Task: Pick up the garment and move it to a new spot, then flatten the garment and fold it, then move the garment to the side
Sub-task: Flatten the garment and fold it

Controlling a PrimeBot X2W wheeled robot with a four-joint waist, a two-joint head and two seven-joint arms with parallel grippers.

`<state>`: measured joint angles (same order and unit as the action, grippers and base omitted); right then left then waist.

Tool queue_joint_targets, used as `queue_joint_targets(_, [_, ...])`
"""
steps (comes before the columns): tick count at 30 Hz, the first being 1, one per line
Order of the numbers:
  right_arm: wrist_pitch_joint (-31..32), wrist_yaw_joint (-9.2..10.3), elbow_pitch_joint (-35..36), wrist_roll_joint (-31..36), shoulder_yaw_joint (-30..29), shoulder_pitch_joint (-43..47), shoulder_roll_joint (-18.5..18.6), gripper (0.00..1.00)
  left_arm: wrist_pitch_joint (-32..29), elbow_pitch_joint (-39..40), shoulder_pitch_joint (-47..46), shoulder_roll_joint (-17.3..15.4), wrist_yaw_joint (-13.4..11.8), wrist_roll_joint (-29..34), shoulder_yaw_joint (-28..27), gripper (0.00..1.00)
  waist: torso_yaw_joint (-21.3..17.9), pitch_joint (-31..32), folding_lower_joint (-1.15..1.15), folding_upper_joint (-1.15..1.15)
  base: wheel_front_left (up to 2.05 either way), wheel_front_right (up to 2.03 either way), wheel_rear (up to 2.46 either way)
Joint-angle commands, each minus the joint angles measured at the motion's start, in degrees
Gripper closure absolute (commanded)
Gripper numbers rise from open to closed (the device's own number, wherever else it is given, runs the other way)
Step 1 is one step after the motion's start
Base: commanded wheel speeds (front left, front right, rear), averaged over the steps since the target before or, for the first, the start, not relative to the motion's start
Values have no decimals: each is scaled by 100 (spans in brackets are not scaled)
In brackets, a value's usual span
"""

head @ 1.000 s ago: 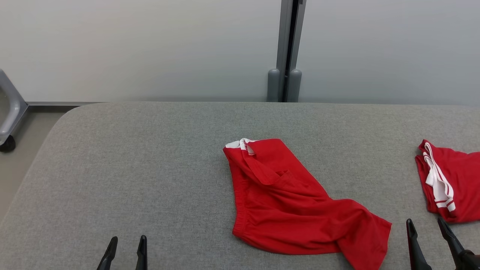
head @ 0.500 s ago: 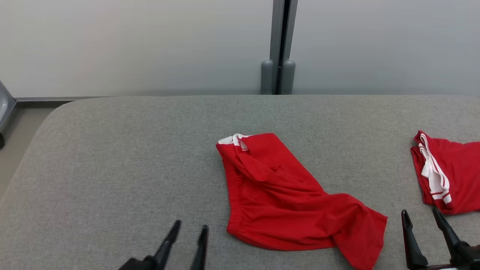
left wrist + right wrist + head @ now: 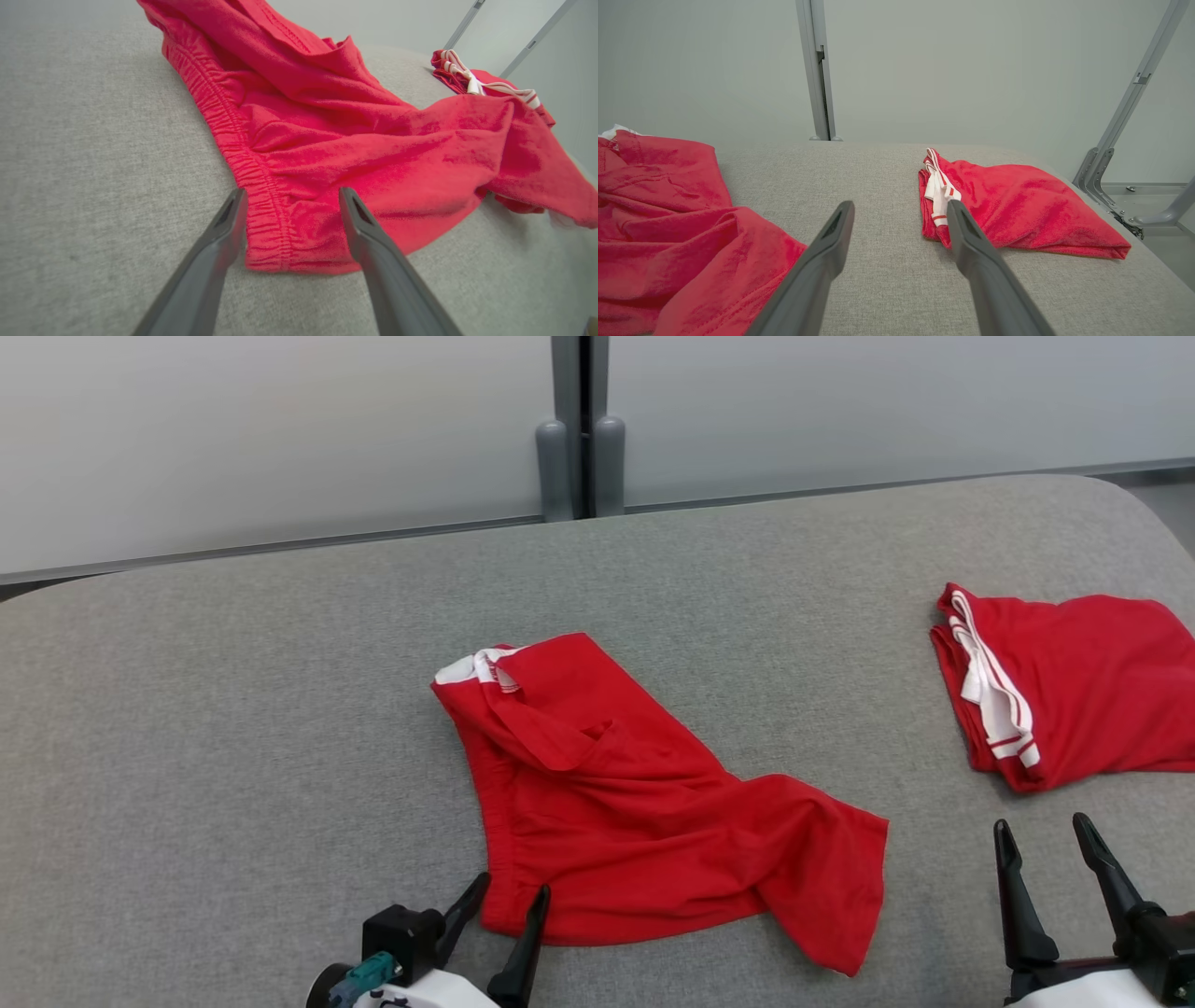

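The garment [image 3: 635, 803] is a pair of red shorts with white trim, lying crumpled in the middle of the grey table [image 3: 233, 709]. My left gripper [image 3: 513, 884] is open at its near left corner. In the left wrist view the fingertips [image 3: 293, 191] stand on either side of the elastic waistband of the garment [image 3: 350, 140], just above the cloth. My right gripper [image 3: 1041, 823] is open over bare table at the near right, between the garment [image 3: 668, 224] and a folded red piece. Nothing is held.
A second red garment with white stripes [image 3: 1083, 691] lies folded at the table's right end, just beyond my right gripper [image 3: 901, 204]. A grey post [image 3: 579, 429] stands behind the far edge. The table's right end drops off beside a metal frame [image 3: 1106, 163].
The head camera has turned right and tilted down, shifting the whole picture. My left gripper has come forward and right to the garment's waistband corner. The right gripper has stayed open at the near right.
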<state>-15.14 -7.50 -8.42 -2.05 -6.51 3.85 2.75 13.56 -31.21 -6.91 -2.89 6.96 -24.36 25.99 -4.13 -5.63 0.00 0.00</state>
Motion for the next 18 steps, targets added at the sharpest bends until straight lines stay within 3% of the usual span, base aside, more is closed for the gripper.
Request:
queue_joint_targets(1, [1,1,1,-39,-11,-10,28,0,67,-86,-134,-22,-51,-3,-58,0,-116,-54,0,0,0,0,0])
queue_joint_targets(5, [0,1,-13,-34,-58,26,29,0,123,-254,-134,-24,-22,-82,-89,9,-138,-38,0,0,0,0,0])
queue_joint_targets(6, [0,1,-22,-40,-65,32,30,0,113,-323,-114,-32,-15,-72,-61,15,-134,-31,0,0,0,0,0])
queue_joint_targets(7, [0,1,-36,-46,-60,22,30,0,121,-397,-109,-54,-25,-24,-40,15,-127,-24,0,0,0,0,0])
queue_joint_targets(9, [0,1,-47,-63,-25,-30,30,0,132,-517,-113,-50,-92,-14,-64,2,-120,-15,0,0,0,0,0])
queue_joint_targets(10, [0,1,-51,-74,-17,-50,31,0,134,-568,-121,-49,-120,14,-68,0,-115,-6,0,0,0,0,0])
queue_joint_targets(14, [0,1,-35,-75,9,-79,30,0,150,-606,-139,-43,-74,-20,-33,5,-82,-14,0,0,0,0,0])
queue_joint_targets(15, [0,1,-34,-69,10,-81,30,0,153,-590,-143,-39,-49,-34,-2,18,-74,-17,0,0,0,0,0])
queue_joint_targets(16, [0,1,-32,-63,11,-85,30,0,146,-563,-152,-36,-39,-49,38,38,-66,-19,0,0,0,0,0])
queue_joint_targets(17, [0,1,-32,-55,11,-85,30,0,149,-530,-163,-33,-8,-83,84,81,-59,-17,0,0,0,0,0])
queue_joint_targets(18, [1,1,-38,-53,1,-80,30,0,153,-465,-175,-26,9,-126,143,100,-51,-15,0,0,0,0,0])
